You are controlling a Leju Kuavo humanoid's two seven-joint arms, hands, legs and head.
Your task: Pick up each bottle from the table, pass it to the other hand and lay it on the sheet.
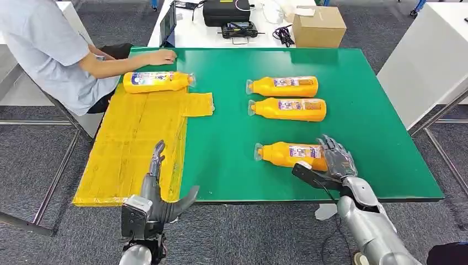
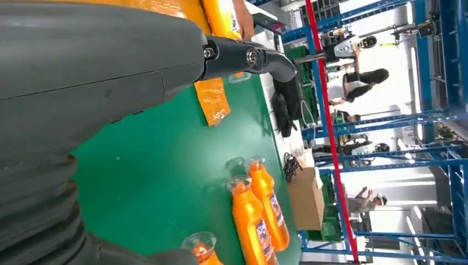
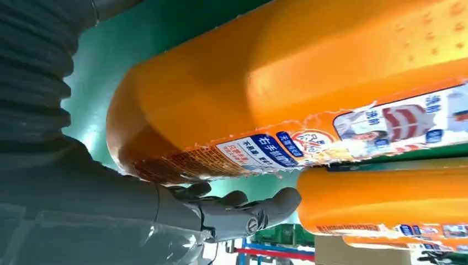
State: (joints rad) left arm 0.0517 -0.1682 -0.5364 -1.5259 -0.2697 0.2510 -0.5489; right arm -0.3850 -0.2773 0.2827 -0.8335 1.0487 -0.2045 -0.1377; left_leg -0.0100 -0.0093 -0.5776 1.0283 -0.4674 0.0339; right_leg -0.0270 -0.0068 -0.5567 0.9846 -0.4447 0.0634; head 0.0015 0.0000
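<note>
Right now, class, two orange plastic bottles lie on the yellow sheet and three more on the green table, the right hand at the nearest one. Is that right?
One detail is wrong: the head view shows a single orange plastic bottle on the yellow sheet. Three more lie on the green table, the right hand at the nearest one.

Head view overlooks green table (image 1: pixel 353 110); wrist views hug it.

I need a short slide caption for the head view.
Right hand reaches the nearest bottle; one bottle lies on the sheet.
</note>
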